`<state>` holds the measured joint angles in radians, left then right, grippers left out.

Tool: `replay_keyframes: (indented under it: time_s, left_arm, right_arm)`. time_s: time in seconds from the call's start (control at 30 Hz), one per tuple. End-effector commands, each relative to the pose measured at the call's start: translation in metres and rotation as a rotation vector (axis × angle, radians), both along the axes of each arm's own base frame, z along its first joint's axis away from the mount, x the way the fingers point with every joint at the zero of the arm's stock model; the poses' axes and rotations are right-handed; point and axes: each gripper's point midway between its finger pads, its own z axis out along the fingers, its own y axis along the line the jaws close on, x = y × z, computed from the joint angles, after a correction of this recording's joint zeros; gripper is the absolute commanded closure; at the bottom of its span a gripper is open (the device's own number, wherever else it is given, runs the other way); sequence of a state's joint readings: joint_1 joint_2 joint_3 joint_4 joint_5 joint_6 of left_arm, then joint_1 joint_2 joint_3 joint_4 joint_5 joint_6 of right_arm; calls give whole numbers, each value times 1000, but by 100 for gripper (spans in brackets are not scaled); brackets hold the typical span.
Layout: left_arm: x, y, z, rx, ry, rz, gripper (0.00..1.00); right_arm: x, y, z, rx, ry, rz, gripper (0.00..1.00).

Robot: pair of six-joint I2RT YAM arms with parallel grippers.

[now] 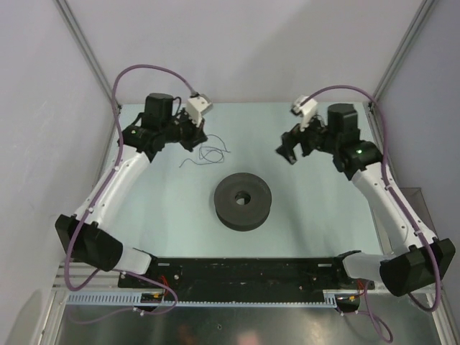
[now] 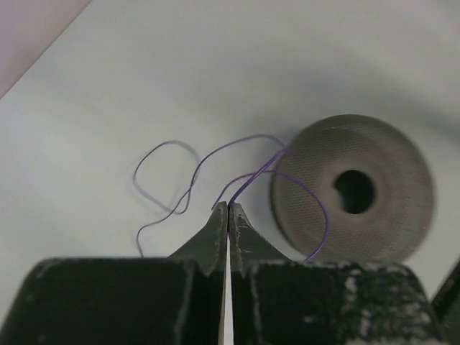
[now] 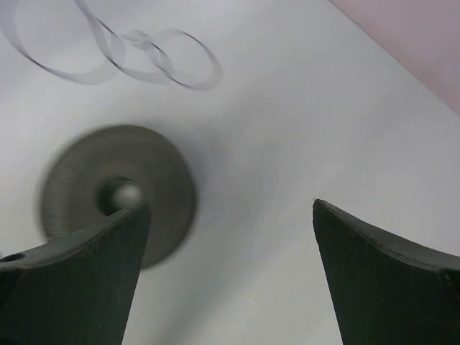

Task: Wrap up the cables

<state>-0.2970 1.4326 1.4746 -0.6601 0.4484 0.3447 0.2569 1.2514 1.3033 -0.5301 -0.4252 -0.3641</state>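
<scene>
The cable (image 1: 203, 152) is a thin, dark purple wire curling loosely above the table behind the spool. My left gripper (image 1: 192, 136) holds it at the back. In the left wrist view, the left gripper (image 2: 228, 206) is shut, with the cable (image 2: 169, 142) coming out from between its tips and looping towards the spool (image 2: 395, 208). My right gripper (image 1: 290, 152) hovers to the right of the cable. In the right wrist view, the right gripper (image 3: 230, 207) is open and empty above the table. That view also shows the blurred cable (image 3: 194, 86) at the top left.
The round dark grey spool (image 1: 243, 201) with a centre hole lies flat mid-table, in front of the cable. It also shows in the right wrist view (image 3: 158, 180), behind the left finger. The pale table (image 1: 323, 208) has white walls at the back and sides.
</scene>
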Motion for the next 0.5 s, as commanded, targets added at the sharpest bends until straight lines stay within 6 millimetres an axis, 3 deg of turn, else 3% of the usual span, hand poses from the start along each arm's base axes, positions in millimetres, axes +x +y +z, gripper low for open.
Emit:
replay_keyframes:
  time_s: [0.0, 0.1, 0.27, 0.47]
  left_arm:
    - [-42, -44, 40, -82, -24, -143, 100]
    - [-47, -62, 44, -156, 69, -150, 100]
    - [-59, -87, 49, -287, 245, -215, 100]
    - [-66, -98, 51, -343, 323, -275, 100]
  right_arm:
    - [-41, 88, 72, 194, -129, 261, 3]
    - [-71, 122, 75, 164, -173, 389, 8]
    - [-111, 148, 65, 83, -222, 532, 10]
    - [-107, 159, 49, 12, -250, 550, 11]
